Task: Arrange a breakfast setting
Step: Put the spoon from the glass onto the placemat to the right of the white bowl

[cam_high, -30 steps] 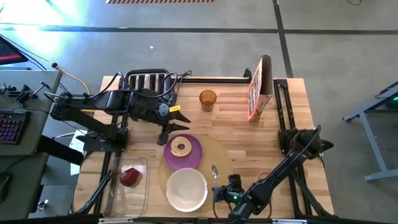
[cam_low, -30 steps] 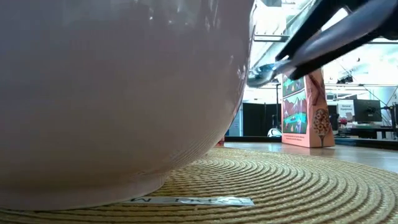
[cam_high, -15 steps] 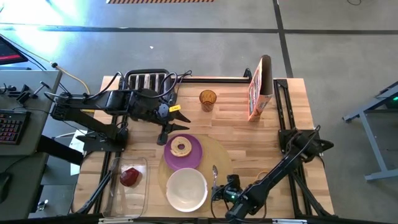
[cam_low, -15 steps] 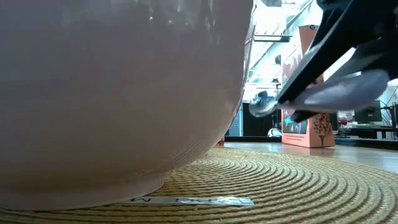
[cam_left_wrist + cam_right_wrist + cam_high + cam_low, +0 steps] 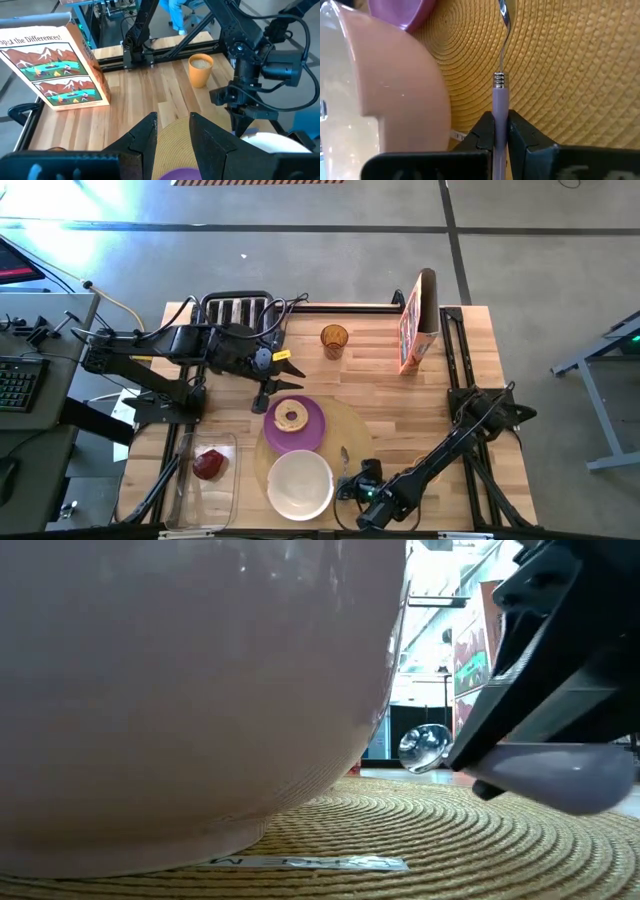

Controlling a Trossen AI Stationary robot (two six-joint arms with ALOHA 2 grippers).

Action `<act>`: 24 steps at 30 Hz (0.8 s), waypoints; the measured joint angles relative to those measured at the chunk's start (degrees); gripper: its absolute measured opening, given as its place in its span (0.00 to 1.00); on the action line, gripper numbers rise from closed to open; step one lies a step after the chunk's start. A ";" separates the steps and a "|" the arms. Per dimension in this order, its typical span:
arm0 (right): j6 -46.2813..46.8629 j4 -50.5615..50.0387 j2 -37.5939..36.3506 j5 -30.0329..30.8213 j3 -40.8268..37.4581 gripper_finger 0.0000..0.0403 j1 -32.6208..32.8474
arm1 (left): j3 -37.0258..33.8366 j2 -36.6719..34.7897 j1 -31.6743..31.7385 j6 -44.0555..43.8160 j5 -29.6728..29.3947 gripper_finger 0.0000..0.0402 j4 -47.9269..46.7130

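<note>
The round tan placemat point(image 5: 352, 423) holds the purple plate point(image 5: 312, 436) with the bagel ring point(image 5: 291, 417) on it, and the white bowl point(image 5: 300, 484) nearer the front. My right gripper point(image 5: 363, 477) is shut on the spoon point(image 5: 504, 45) just right of the bowl point(image 5: 395, 95), low over the mat point(image 5: 420, 830). The spoon's metal head point(image 5: 425, 746) points to the far edge. My left gripper point(image 5: 267, 395) is open and empty above the plate's far left rim; its fingers show in the left wrist view point(image 5: 172, 137). The dark red piece point(image 5: 209, 465) lies in the clear container point(image 5: 190, 495). My right gripper pinches the spoon's lavender handle point(image 5: 499, 102) between its two fingers, behind the metal collar. The fingers come from the table's near side, about halfway between level and straight down, and meet the spoon at a slant. The spoon sticks out ahead, roughly level; I cannot tell whether its head touches the mat.
A black toaster point(image 5: 238, 310), an amber cup point(image 5: 333, 340) and a standing cereal box point(image 5: 415, 328) are along the far side. Bare wood lies between the placemat and the box. Black rails point(image 5: 452, 380) run along the right edge.
My right gripper has gone down and a little toward the table's near edge, still shut on the spoon. The spoon has come down from well above the mat to just over it, right of the bowl, and its handle has tipped nearly level.
</note>
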 joint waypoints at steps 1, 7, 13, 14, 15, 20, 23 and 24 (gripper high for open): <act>-0.10 0.14 0.15 -0.19 0.00 0.01 -0.06 | 0.00 0.00 0.00 0.23 0.00 0.26 -0.31; -0.17 0.54 0.61 -0.47 0.00 0.01 -0.43 | 0.00 0.00 0.00 0.38 0.00 0.26 -0.95; -0.59 0.87 0.61 -1.56 0.00 0.01 -0.43 | 0.00 0.00 0.02 0.41 0.00 0.26 -1.49; -0.80 0.89 0.61 -1.60 0.00 0.01 -0.43 | 0.00 0.00 0.00 0.41 0.00 0.26 -1.49; -0.81 0.89 0.59 -1.81 0.00 0.01 -0.43 | 0.00 0.00 0.00 0.42 0.00 0.26 -1.49; -0.80 0.34 0.59 -2.93 0.00 0.04 -0.43 | 0.00 0.00 0.00 0.42 0.00 0.26 -1.49; -0.86 0.39 0.59 -3.11 -0.11 0.04 -0.76 | 0.00 0.00 0.00 0.41 0.00 0.26 -1.47; -1.12 0.36 0.59 -3.41 -0.11 0.04 -0.80 | 0.00 0.00 0.00 0.41 0.00 0.26 -1.49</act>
